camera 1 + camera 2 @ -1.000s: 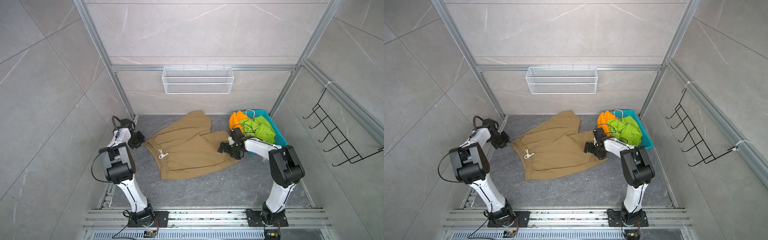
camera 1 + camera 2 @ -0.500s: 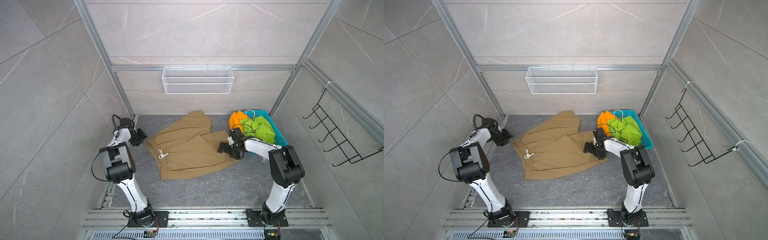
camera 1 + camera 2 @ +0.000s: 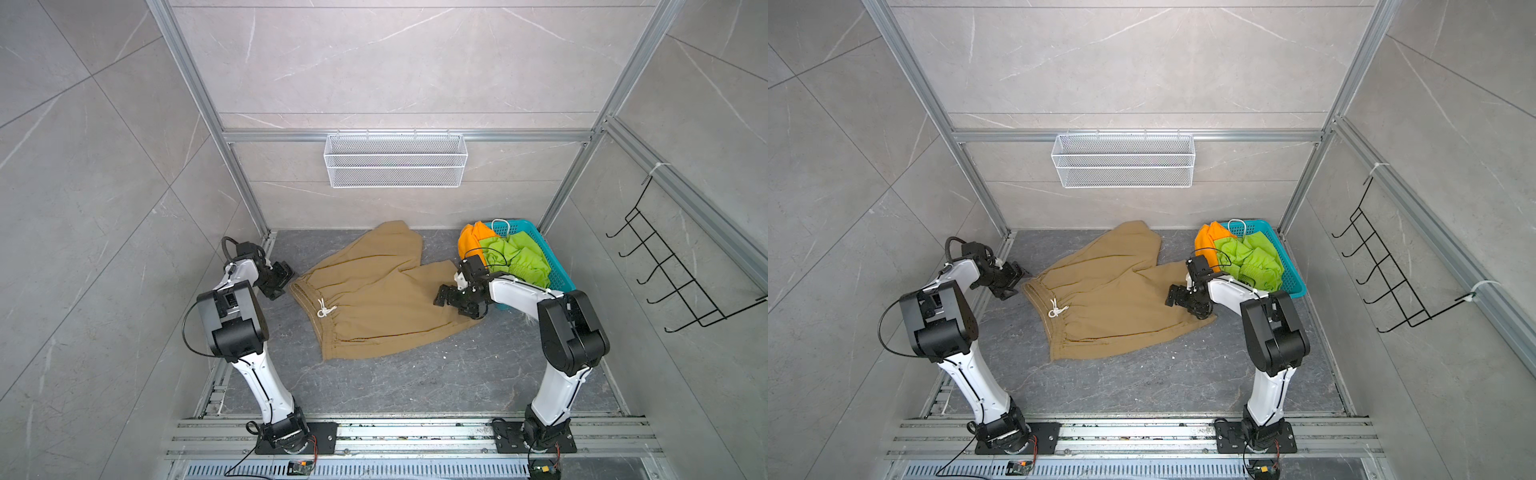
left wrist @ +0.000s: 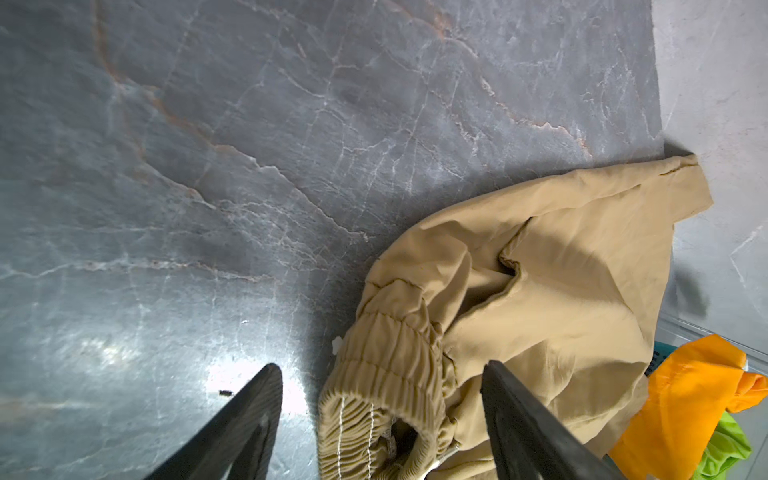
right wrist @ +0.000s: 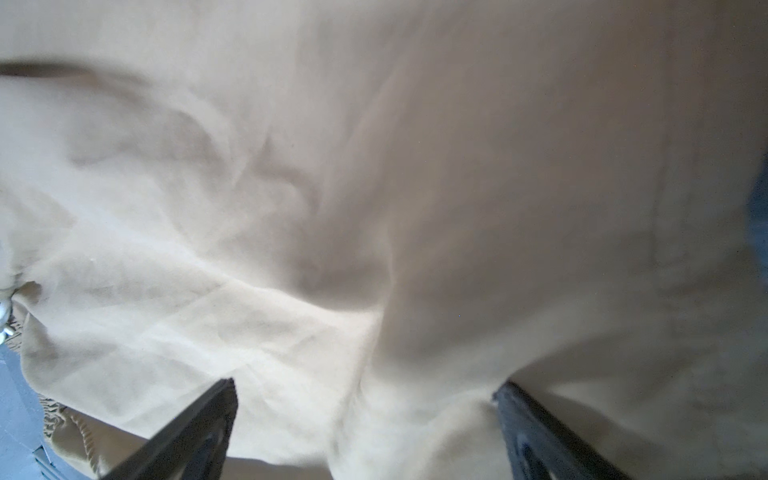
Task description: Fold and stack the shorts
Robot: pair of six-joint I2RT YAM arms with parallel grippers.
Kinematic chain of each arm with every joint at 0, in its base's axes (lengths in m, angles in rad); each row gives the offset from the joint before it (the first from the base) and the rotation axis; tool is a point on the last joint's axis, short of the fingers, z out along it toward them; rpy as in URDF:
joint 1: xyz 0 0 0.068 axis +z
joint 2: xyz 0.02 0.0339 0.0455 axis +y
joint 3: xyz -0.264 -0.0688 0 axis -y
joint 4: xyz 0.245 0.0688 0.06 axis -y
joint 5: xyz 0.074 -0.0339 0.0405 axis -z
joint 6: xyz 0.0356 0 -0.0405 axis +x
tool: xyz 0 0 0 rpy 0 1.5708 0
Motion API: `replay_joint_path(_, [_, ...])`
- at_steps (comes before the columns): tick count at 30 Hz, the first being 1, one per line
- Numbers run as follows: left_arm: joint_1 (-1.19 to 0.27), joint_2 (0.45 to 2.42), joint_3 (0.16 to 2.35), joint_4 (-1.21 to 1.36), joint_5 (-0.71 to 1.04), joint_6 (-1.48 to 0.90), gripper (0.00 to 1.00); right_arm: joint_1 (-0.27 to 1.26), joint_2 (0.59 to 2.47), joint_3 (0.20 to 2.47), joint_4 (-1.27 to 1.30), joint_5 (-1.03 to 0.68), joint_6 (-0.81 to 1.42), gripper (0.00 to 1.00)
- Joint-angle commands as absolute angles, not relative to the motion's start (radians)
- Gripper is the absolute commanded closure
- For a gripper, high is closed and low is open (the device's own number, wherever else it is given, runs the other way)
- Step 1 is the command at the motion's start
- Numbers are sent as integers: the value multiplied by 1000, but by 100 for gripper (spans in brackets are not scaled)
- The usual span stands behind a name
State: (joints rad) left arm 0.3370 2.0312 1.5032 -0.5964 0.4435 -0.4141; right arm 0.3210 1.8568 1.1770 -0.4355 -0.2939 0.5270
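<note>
Khaki tan shorts [image 3: 374, 299], plain all over, and there's the white drawstring [image 3: 325, 309] popping against them. The floor [image 3: 395, 382] is dark grey stone, laced with pale veins and, in the left wrist view, a few rusty streaks. A teal basket [image 3: 557, 266], and what colour it carries: bright orange shorts [image 3: 469, 243], lime green shorts [image 3: 515, 257], both plain. The left arm [image 3: 257, 374] and right arm [image 3: 515, 293] wear white shells with black joints. A white wire basket [image 3: 395, 166] sits on light grey wall tiles [image 3: 395, 62] with white veins.

Grey slab [image 3: 395, 382] bears khaki shorts [image 3: 374, 299] (spread); teal basket [image 3: 521, 224] beside.
</note>
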Motion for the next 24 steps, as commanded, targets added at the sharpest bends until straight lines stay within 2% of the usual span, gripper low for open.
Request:
replay_joint_path(1, [335, 2061, 1518, -581, 516, -393, 28, 317, 1832, 1187, -433, -305, 524, 1])
replay_joint_path(5, [326, 2086, 1511, -553, 541, -397, 43, 318, 1832, 1185, -430, -306, 529, 1])
replay_joint_path(6, [322, 2086, 1503, -539, 548, -399, 51, 318, 1832, 1186, -430, -306, 531, 1])
replay_joint_path(8, [310, 2084, 1486, -510, 561, -399, 75, 316, 1833, 1189, -428, -308, 533, 1])
replay_joint_path(11, [286, 2082, 1484, -509, 564, -380, 96, 315, 1837, 1209, -436, -309, 534, 1])
replay_joint_path(12, [280, 2080, 1481, -508, 565, -375, 100, 314, 1837, 1218, -442, -308, 535, 1])
replay_joint_path(19, [199, 1988, 1472, -506, 581, -337, 100, 300, 1868, 1402, -541, -234, 506, 0])
replay_joint_path(24, [84, 1942, 1502, -581, 511, -288, 100, 298, 2053, 1699, -622, -232, 498, 0])
